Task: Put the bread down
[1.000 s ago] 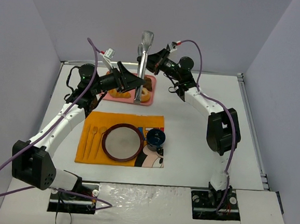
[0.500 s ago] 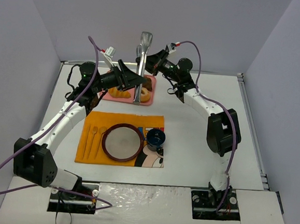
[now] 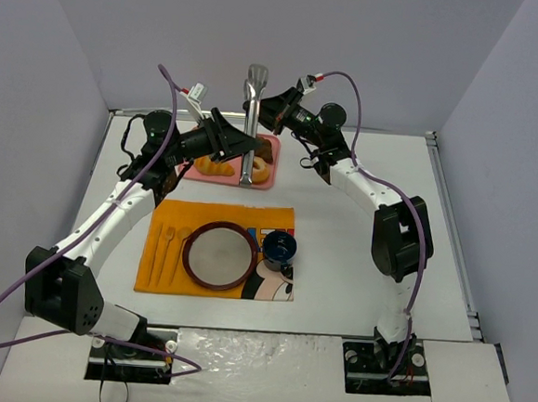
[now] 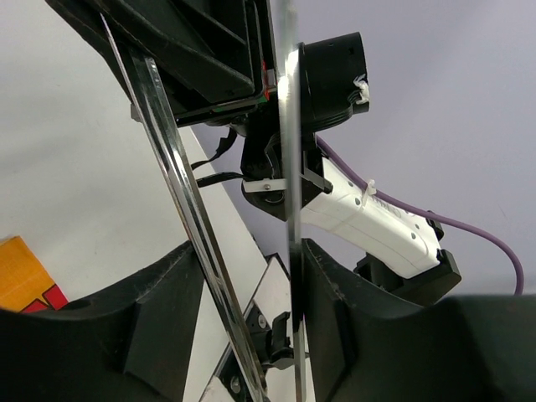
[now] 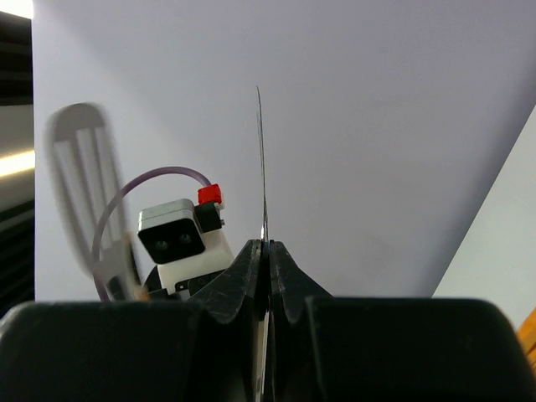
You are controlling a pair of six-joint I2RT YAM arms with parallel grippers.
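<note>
While the plate is waiting at 6 o'clock, goal: probably the landing spot.
Bread: sitting small and golden-orange in the pink tray, 12 o'clock of the plate.
Left gripper: squeezing both tongs arms.
Right gripper: pinching one arm tight, steadying them upright.

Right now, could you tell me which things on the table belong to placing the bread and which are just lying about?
Job: bread on the pink tray, tongs, plate (likely destination).
Lying about: blue cup, cutlery on the orange placemat, doughnut.
</note>
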